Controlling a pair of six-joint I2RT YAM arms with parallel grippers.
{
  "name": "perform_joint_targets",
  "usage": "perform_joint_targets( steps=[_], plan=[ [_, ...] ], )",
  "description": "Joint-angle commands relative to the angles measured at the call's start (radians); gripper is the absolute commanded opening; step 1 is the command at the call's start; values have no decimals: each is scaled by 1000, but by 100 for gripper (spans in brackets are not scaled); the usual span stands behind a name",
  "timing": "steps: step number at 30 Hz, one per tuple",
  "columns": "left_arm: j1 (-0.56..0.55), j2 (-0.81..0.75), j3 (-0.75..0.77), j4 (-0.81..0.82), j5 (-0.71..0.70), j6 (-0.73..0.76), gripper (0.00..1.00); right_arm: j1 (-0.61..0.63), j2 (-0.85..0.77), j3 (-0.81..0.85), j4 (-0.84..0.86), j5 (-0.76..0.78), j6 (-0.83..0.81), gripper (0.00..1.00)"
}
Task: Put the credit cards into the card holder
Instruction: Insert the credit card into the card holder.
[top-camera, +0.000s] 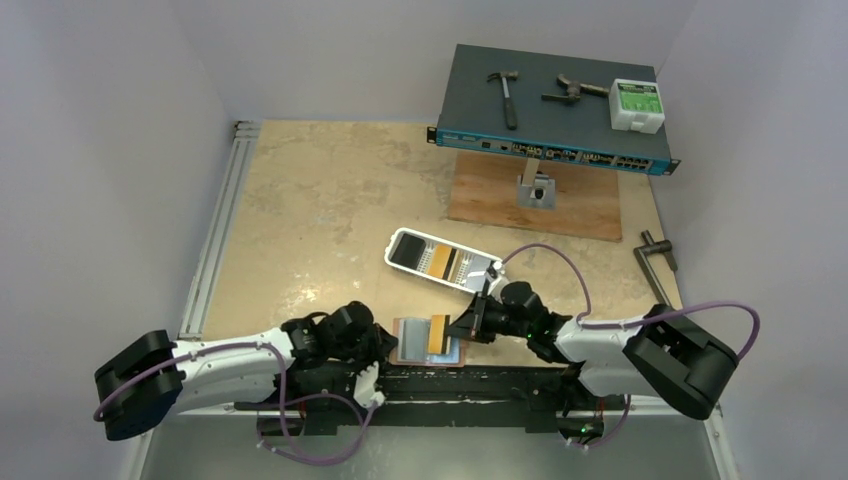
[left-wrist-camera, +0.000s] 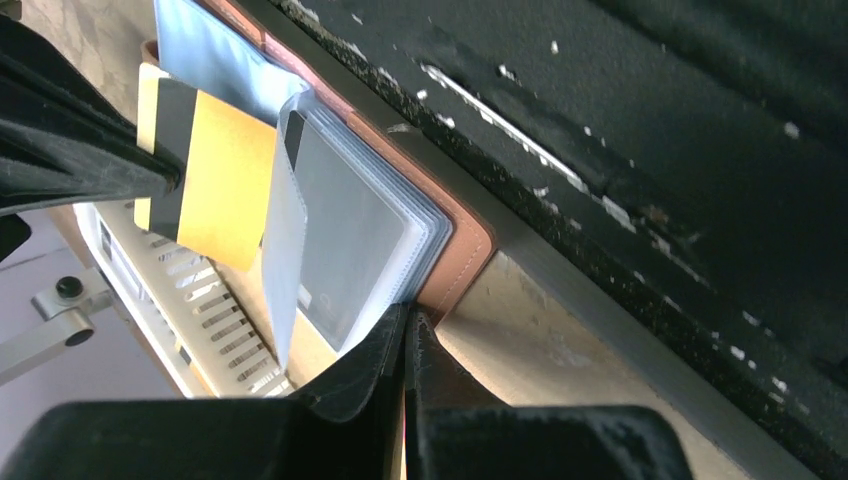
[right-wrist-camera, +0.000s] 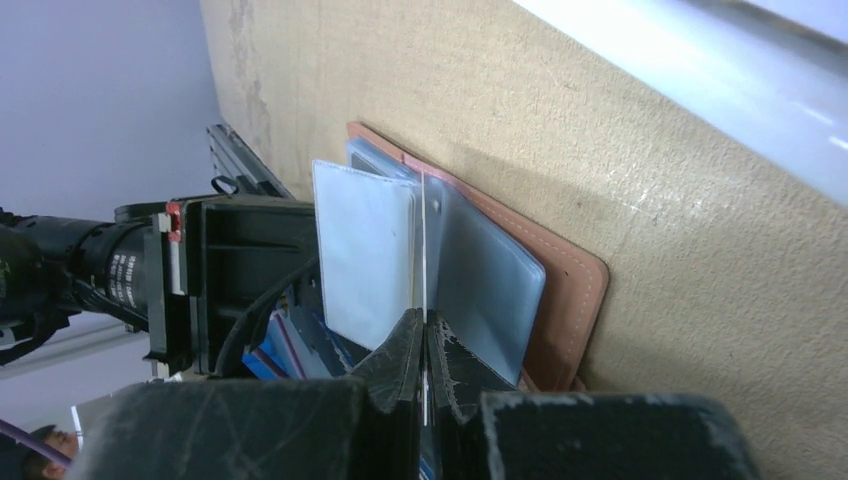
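Card holder lies open on the table at the near edge, between both arms, its clear sleeves fanned up. The left gripper is pressed together on the corner of a clear sleeve (thin plastic, barely any gap). The right gripper is pinching an orange-yellow card with a black stripe, held just over the open sleeves. More cards sit in the white tray just behind the holder.

The table bears card holder, white tray, wooden board.
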Motion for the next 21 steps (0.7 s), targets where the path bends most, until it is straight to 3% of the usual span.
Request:
perform_joint_targets(
  steps=[1, 10, 21],
  plan=[
    [-70, 23, 37, 17, -51, -147, 0, -19, -22, 2, 55, -21, -21, 0],
    [-142, 41, 58, 50, -156, -268, 0, -36, -177, 24, -94, 9, -59, 0],
    [-143, -53, 0, 194, -212, -303, 0, -29, 67, 67, 24, -46, -110, 0]
  ],
)
